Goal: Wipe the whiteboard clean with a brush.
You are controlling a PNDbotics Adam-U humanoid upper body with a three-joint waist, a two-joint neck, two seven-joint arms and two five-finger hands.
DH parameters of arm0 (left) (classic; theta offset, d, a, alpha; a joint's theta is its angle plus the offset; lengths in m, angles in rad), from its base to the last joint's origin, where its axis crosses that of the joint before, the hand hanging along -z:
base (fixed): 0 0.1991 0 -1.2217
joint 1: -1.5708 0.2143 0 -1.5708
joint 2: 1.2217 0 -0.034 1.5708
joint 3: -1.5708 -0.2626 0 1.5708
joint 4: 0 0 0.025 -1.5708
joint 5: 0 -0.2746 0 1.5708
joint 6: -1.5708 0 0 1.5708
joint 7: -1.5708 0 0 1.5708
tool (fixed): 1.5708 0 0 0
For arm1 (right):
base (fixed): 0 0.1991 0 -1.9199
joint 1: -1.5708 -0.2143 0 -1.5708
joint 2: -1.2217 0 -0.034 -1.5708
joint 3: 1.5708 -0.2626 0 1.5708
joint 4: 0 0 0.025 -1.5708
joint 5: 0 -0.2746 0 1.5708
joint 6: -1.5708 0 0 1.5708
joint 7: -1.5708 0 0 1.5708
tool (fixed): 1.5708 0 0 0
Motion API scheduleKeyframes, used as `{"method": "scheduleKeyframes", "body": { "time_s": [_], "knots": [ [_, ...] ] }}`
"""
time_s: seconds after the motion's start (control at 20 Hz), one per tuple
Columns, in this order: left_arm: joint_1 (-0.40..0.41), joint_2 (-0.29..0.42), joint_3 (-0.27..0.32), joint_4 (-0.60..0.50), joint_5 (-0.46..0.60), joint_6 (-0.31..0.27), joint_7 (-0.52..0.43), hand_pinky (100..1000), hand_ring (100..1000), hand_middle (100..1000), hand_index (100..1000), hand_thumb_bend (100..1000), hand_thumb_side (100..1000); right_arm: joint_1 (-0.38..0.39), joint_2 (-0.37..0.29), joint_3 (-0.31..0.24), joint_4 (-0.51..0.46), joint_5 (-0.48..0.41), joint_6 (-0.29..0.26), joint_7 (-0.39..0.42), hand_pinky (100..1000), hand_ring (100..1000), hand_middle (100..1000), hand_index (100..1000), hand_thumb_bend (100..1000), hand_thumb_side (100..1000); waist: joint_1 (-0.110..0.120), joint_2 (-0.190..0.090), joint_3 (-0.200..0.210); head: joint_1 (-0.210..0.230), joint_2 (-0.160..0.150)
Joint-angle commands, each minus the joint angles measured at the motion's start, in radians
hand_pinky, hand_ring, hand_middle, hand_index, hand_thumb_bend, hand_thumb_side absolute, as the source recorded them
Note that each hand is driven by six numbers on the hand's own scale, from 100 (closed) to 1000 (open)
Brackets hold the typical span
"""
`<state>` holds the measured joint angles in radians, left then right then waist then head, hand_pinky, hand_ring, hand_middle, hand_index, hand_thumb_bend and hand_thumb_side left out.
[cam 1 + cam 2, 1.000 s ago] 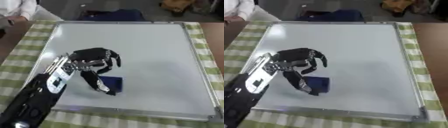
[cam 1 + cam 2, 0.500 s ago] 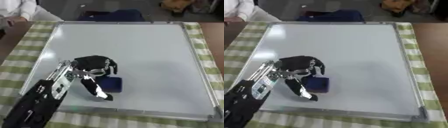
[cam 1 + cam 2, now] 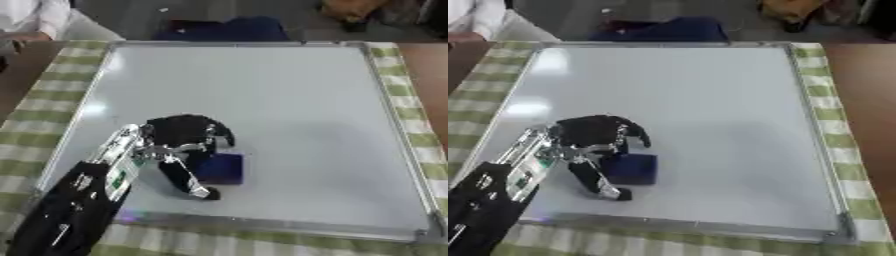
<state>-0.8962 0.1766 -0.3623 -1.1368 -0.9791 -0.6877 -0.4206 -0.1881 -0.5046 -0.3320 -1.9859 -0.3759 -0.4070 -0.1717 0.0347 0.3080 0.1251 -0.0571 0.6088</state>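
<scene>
Your black-and-silver left hand (image 3: 179, 145), fingers curled over the dark blue block brush (image 3: 219, 168) near the middle of the white metal-framed whiteboard's (image 3: 289, 95) near side, could slip off mid-stroke.

1. Green-and-white checked tablecloth (image 3: 35, 112) covers the table, showing along the left, right and near sides.
2. Bare brown table (image 3: 868, 100) shows at the right edge, past the cloth.
3. Dark blue cloth-like thing (image 3: 223, 28) lies at the far edge, centre.
4. Orange-brown object (image 3: 794, 10) sits at the far right, blurred, cannot tell what.
</scene>
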Motion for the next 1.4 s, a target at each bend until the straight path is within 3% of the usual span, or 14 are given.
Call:
{"method": "scheduleKeyframes", "body": {
  "time_s": [0.05, 0.3, 0.8, 1.4],
  "knots": [
    [-0.006, 0.001, 0.009, 0.012, -0.042, -0.082, -0.053, 846, 853, 745, 137, 447, 538, -0.008, -0.017, -0.011, -0.014, 0.004, 0.002, 0.002, 674, 592, 519, 569, 100, 1000, -0.003, -0.013, -0.003, -0.004, -0.011],
    [-0.006, -0.005, 0.011, 0.035, -0.064, -0.083, -0.037, 823, 828, 660, 136, 389, 564, -0.008, -0.017, -0.011, -0.014, 0.005, 0.004, 0.001, 675, 592, 518, 567, 100, 1000, -0.002, -0.01, -0.002, -0.005, -0.011],
    [-0.013, -0.003, 0.008, 0.01, -0.06, -0.085, -0.015, 802, 799, 560, 137, 387, 592, -0.006, -0.015, -0.011, -0.014, 0.008, 0.01, 0.0, 675, 589, 514, 564, 100, 1000, -0.002, -0.009, -0.001, -0.005, -0.012],
    [-0.011, -0.002, 0.008, 0.015, -0.119, -0.109, 0.013, 790, 781, 526, 126, 363, 499, -0.007, -0.015, -0.011, -0.014, 0.006, 0.009, 0.0, 675, 586, 511, 562, 100, 1000, -0.001, -0.008, -0.004, -0.005, -0.019]
  ]
}}
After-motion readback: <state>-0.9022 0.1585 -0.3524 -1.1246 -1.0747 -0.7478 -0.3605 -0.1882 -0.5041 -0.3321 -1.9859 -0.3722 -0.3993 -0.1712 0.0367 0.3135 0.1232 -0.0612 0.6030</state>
